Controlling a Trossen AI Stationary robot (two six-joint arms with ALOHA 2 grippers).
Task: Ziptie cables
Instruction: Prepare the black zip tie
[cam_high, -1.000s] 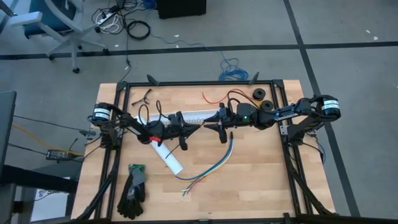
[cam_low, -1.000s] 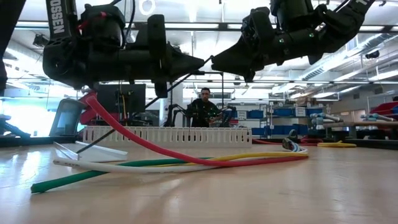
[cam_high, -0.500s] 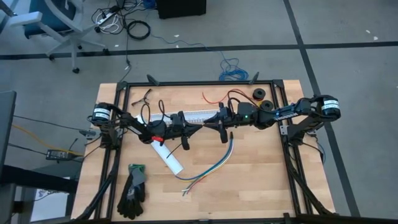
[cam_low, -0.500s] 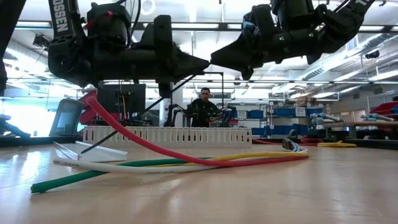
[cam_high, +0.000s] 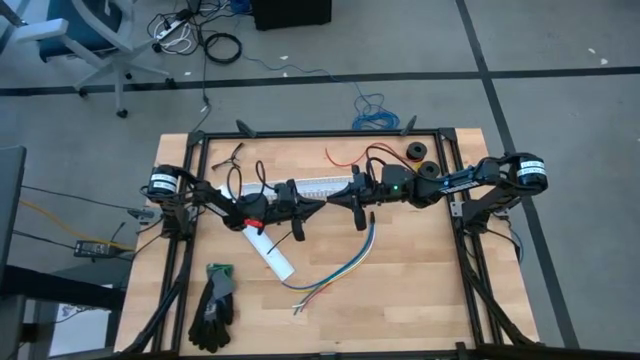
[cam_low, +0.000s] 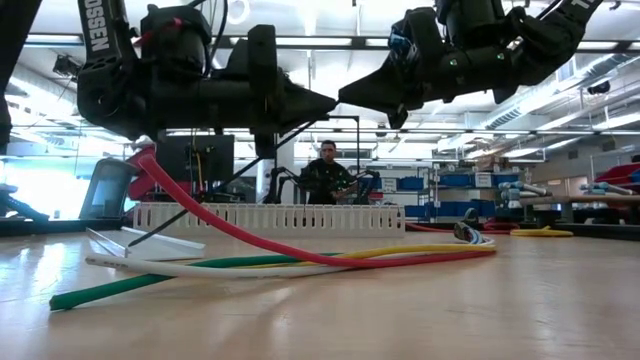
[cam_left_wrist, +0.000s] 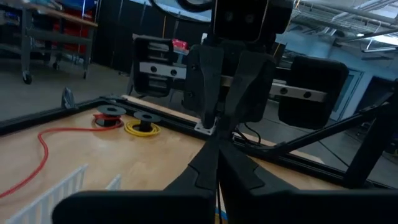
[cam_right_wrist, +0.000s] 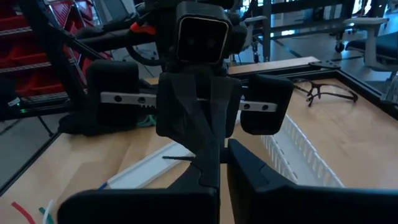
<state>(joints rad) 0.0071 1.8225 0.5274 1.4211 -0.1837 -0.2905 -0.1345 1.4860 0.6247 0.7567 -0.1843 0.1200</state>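
Note:
My two grippers meet tip to tip in the air over the middle of the table. The left gripper (cam_high: 322, 203) and the right gripper (cam_high: 333, 198) are both shut on a thin black zip tie (cam_low: 230, 175). From their tips the tie slants down under the left arm toward the table. The cables (cam_high: 345, 268) lie loose on the wood below and nearer, untouched by either gripper. Their dark-sleeved end (cam_high: 372, 222) is under the right gripper, and their coloured ends (cam_low: 150, 275) are fanned toward the near edge. My left gripper pinches the zip tie (cam_left_wrist: 217, 198) between its two fingers near the tie's upper end. The fingers point about level toward the table's right. The rest of the tie hangs slanting down below the gripper (cam_low: 290, 130). My right gripper pinches at the same upper end (cam_low: 338, 98) with fingers about level from the table's right, meeting the left fingertips. The fingers hide the place of contact.
A white slotted channel (cam_high: 305, 185) lies behind the grippers, with its white lid (cam_high: 272, 255) near the left arm. Black gloves (cam_high: 215, 305) are at the near left and glasses (cam_high: 233, 153) at the far left. A red wire (cam_high: 340, 158) and spools (cam_high: 415, 153) are at the far right. A person (cam_low: 328, 175) sits beyond the table.
My right gripper has shut its fingers at the left gripper's tips. Both arms have stayed where they were, and the cables have not moved.

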